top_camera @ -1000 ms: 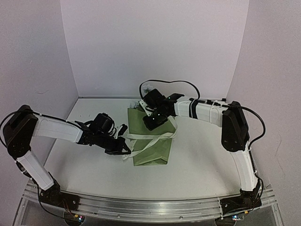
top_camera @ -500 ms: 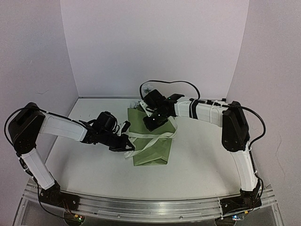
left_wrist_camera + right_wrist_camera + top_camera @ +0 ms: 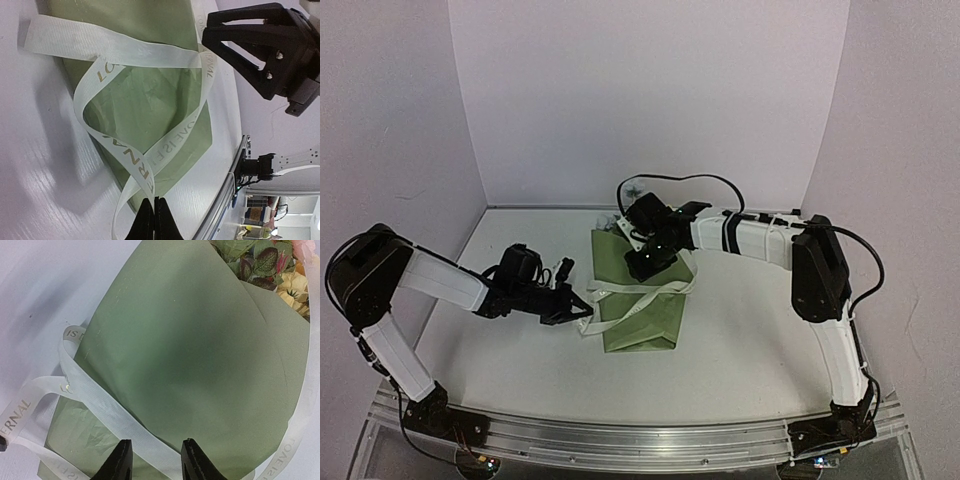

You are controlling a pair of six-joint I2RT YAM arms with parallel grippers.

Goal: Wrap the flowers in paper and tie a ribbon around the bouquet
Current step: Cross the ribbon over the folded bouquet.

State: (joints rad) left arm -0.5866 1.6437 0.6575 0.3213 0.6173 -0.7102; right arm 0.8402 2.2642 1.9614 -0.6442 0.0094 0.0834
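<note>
The bouquet [image 3: 642, 310] lies mid-table, its olive-green paper [image 3: 190, 340] folded round the flowers [image 3: 272, 267], whose yellow and pink blooms show at the cone's far end. The cream ribbon [image 3: 650, 290] crosses the cone in loose loops. My left gripper [image 3: 582, 308] is just left of the cone, shut on one ribbon [image 3: 142, 172] end at its fingertips [image 3: 154, 215]. Above the cone's upper half, my right gripper [image 3: 646, 262] is open. A band of ribbon [image 3: 107, 407] runs beneath the gap between its tips [image 3: 156, 456].
White walls close in the table [image 3: 750, 340] at the back and both sides. A black cable [image 3: 680, 178] arcs over the right wrist. The metal rail [image 3: 640, 440] with both arm bases runs along the near edge.
My left arm has drawn back to the left, keeping hold of the ribbon end and pulling it off the cone's edge. The right gripper stays in place, jaws slightly wider.
</note>
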